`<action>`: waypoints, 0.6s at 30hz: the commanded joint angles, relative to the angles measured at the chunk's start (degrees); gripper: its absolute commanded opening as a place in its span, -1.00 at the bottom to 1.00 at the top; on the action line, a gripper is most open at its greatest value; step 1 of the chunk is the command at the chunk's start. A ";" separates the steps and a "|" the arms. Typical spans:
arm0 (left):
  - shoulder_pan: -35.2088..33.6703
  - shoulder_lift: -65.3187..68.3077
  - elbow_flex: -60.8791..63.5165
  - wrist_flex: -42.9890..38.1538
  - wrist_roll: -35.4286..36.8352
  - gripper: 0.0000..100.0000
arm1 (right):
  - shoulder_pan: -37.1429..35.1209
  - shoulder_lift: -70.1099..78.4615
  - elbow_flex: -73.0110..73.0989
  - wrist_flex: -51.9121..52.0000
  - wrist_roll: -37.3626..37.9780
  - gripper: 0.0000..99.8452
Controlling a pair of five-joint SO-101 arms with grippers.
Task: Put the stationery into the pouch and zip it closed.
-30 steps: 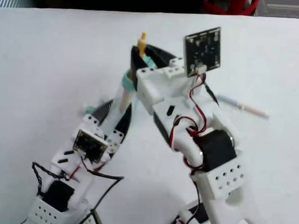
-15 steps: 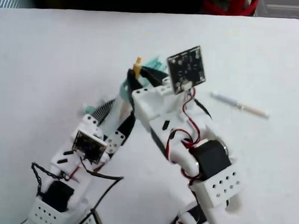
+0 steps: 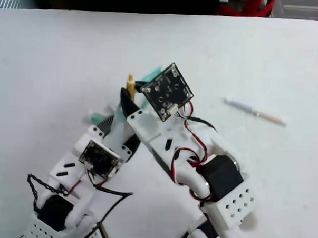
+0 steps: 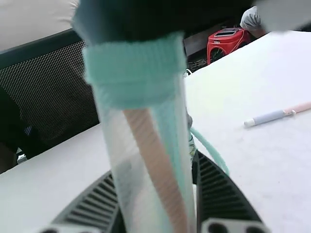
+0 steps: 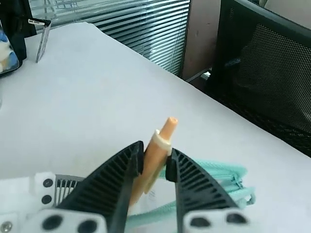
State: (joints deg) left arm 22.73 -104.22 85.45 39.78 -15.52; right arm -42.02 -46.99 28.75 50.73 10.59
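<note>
Between the ribbed black jaws of the left gripper (image 4: pixel 154 171) stands the pouch (image 4: pixel 136 77), pinched at its sides: clear soft plastic with a woven mint-green band across its upper part. A peach stick shape shows through the clear wall; I cannot tell whether it lies inside or behind. Just beside it, the right gripper (image 5: pixel 155 150) has its jaws pressed together on an orange pen (image 5: pixel 167 127), a smooth round barrel with a pale ring near its tip, tilted slightly from upright over the pouch's mint zipper edge (image 5: pixel 214 175). From the high view both arms meet near the middle of the table (image 3: pixel 45 56), a plain matt white surface, with the orange pen (image 3: pixel 130 85) poking up beside a corner of the pouch (image 3: pixel 152 74). Well apart to the right side lies a slim pastel pen (image 3: pixel 253 110), blue-grey and pink, flat on the table. Beyond the table edge are a black mesh chair (image 5: pixel 272 73), slatted window blinds (image 5: pixel 121 22) and a red object (image 4: pixel 227 42).
</note>
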 commanded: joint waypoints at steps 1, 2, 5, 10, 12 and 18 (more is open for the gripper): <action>1.54 -0.66 -2.37 0.53 -1.23 -0.66 | -1.19 0.40 -2.37 3.21 1.14 -0.95; 1.54 -0.66 -1.93 0.88 -1.32 -0.66 | -1.19 0.48 -3.60 4.18 1.14 -0.95; 1.45 -0.66 -0.70 0.88 -1.67 -0.66 | -1.10 0.48 -7.56 7.43 1.14 -0.86; 1.45 -0.66 -0.35 0.79 -1.67 -0.66 | 0.57 0.13 -13.54 12.70 0.70 -0.37; 0.75 -0.66 -0.35 0.79 -1.67 -0.66 | 1.89 0.13 -16.53 14.64 0.79 -0.38; -2.68 -0.66 1.49 -3.60 -1.58 -0.76 | 6.46 0.04 -25.76 19.12 1.14 -0.48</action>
State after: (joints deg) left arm 22.20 -104.75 85.89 40.04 -16.48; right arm -37.89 -46.02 8.00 68.57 11.03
